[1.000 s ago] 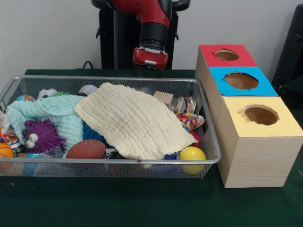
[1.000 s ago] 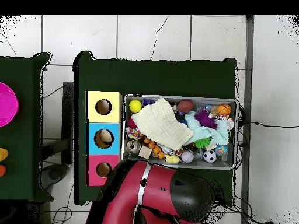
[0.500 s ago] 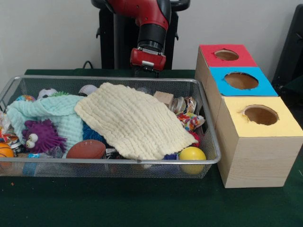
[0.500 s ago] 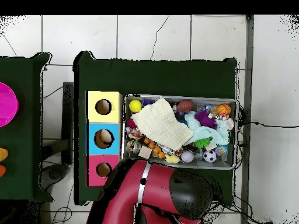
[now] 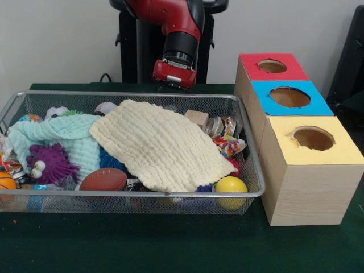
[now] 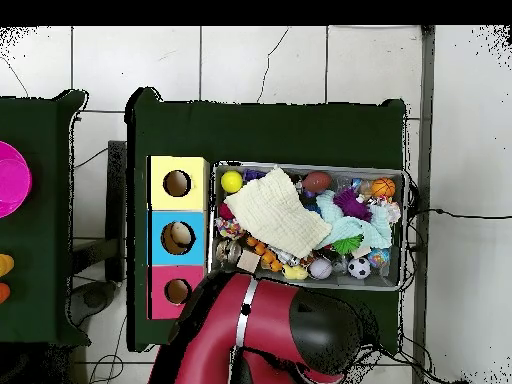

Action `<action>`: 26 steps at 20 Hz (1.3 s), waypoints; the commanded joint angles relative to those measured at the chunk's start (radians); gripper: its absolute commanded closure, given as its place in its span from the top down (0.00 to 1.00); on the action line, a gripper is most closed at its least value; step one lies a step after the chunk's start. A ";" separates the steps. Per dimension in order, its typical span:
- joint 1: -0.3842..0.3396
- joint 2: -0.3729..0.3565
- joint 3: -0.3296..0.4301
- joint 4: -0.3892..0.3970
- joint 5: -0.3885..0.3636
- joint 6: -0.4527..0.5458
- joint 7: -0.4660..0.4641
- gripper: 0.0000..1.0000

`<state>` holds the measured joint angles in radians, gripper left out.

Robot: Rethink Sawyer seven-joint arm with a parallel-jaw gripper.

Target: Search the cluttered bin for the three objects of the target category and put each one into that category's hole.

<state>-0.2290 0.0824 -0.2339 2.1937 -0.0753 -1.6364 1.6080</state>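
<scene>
In the front view, the red and black arm ends in a red-collared gripper [image 5: 170,85] that hangs above and behind the far rim of the silver wire-mesh bin [image 5: 253,170]. Its fingers are hidden behind the collar and the rim, so whether they are spread or closed cannot be told. The bin is crammed. A pale yellow knitted cloth [image 5: 159,145] lies slantwise across the middle, its long axis running from the far left to the near right, and covers much of what is under it. A mint green cloth [image 5: 68,136] lies to its left, with a purple spiky toy with googly eyes [image 5: 48,164] and a brown toy football [image 5: 104,180] in front. A yellow ball [image 5: 231,186] sits in the near right corner, a light wooden block [image 5: 197,118] near the far wall. Which category is wanted cannot be told, so any target probably lies below and forward of the gripper, possibly under the yellow cloth. To the right stand three wooden boxes, topped red [image 5: 273,66], blue [image 5: 290,97] and yellow [image 5: 314,139], each with a round hole.

In the overhead view, the arm's bulk covers the gripper. The bin [image 6: 404,230] lies just beyond it, and the three boxes [image 6: 177,236] touch the bin's left end.
</scene>
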 commanded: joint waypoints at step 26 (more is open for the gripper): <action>-0.001 -0.061 0.065 -0.088 0.001 0.268 0.193 0.00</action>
<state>-0.2289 0.0415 -0.2338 2.1961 -0.0905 -1.5498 1.6080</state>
